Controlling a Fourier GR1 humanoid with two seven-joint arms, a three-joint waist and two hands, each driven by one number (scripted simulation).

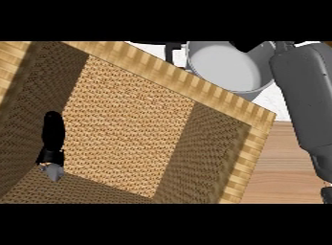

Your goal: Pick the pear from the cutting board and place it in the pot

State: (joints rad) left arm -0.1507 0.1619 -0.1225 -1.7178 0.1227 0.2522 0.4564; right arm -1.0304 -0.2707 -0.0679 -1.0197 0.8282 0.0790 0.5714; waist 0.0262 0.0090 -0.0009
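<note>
A woven basket (pixel 126 119) fills most of the head view, a large tilted open box with a speckled brown middle and a pale striped border. No pear shows in it or anywhere else. The grey metal pot (pixel 221 64) stands beyond the basket's far right edge, its inside bare as far as I can see. My right forearm runs up the right side to the pot's far rim, where only a black bit of the right hand (pixel 251 46) shows at the top edge. My left hand (pixel 52 134) stands over the basket's left part, fingers straight, holding nothing.
Light wooden counter (pixel 288 162) shows to the right of the basket, under my right forearm. A white patch (pixel 276 103) lies between the pot and the basket's right corner. A dark handle (pixel 172 48) sticks out at the pot's left.
</note>
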